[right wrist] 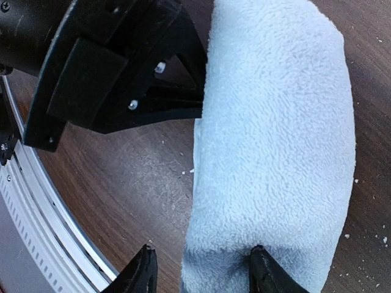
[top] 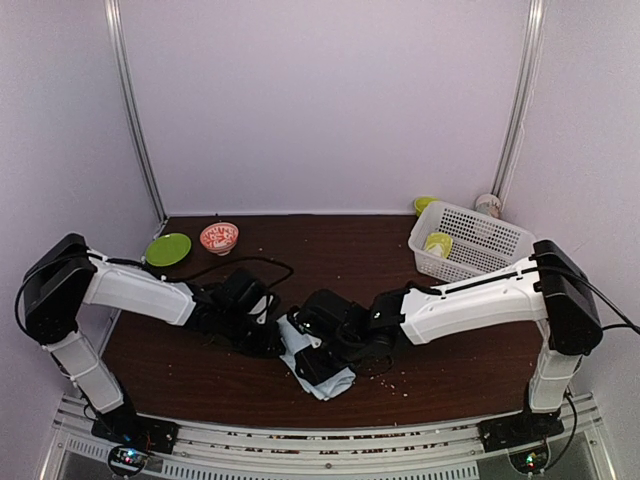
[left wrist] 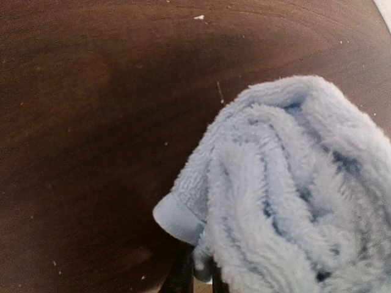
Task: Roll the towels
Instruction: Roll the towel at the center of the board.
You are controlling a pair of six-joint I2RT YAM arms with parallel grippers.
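Dark table [left wrist: 91, 122]; pale blue towel [right wrist: 275, 122] fluffy, rolled, perhaps loosely

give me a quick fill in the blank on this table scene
The only towel in view is pale ____. The white basket stands far back on the ____ side. Beside the green plate sits a red-patterned ____. The right gripper has its jaws ____.
Missing: blue; right; bowl; open.
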